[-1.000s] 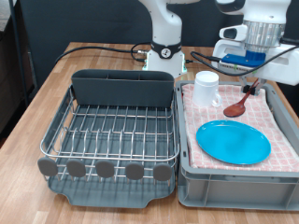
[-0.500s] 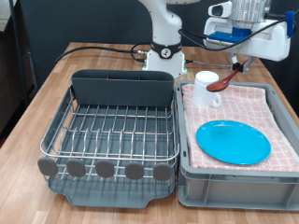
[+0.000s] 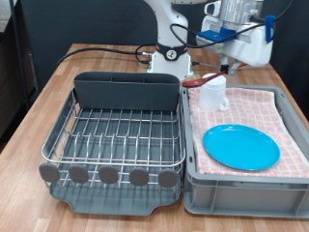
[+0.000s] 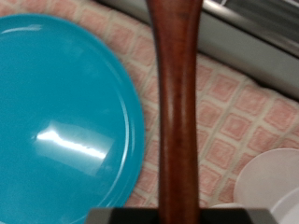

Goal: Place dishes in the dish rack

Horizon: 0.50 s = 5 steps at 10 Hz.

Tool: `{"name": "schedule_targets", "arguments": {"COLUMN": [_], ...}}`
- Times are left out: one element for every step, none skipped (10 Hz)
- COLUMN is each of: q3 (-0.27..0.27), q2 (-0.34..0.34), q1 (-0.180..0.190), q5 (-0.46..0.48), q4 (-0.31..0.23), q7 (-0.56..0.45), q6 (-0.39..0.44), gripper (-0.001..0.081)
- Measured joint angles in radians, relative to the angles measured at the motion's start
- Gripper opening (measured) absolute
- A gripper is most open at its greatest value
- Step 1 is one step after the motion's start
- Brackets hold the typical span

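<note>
My gripper [image 3: 230, 66] is shut on the handle of the brown wooden spoon [image 3: 198, 83] and holds it in the air over the white mug [image 3: 214, 93]. The spoon's bowl points toward the dish rack [image 3: 121, 135] at the exterior view's left, near its dark cutlery holder [image 3: 127, 91]. The rack holds no dishes. The light-blue plate [image 3: 240, 147] lies flat on the pink checked cloth in the bin. In the wrist view the spoon handle [image 4: 177, 103] runs down the middle, with the plate [image 4: 56, 112] and the mug rim [image 4: 271, 187] below it.
The grey bin [image 3: 241, 188] lined with pink checked cloth [image 3: 261, 106] stands right of the rack. The robot base [image 3: 172, 53] and cables sit behind both. The wooden table [image 3: 39, 106] extends to the left of the rack.
The gripper has lifted the spoon from the bin and carried it toward the exterior view's left, from the bin's far right corner to above the mug.
</note>
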State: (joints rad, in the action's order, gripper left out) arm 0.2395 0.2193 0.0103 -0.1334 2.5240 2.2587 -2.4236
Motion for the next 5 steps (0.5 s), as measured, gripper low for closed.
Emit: {"name": "schedule_targets", "arguments": {"q3": [-0.008,-0.021,-0.039,-0.061,-0.083], "q2": [0.03,0.059,0.088,0.119,0.15], "q1": [-0.011,-0.018,-0.022,-0.025,-0.028], "q5": [0.0,0.005,0.02,0.036,0.046], "q4": [0.015,0.031,0.05,0.074,0.1], "q7": [0.025,0.036,0.039,0.04,0.04], "q6": [0.043,0.078,0.098,0.107,0.107], "gripper": [0.0086,0.0086,0.0086,0.0086,0.0086]}}
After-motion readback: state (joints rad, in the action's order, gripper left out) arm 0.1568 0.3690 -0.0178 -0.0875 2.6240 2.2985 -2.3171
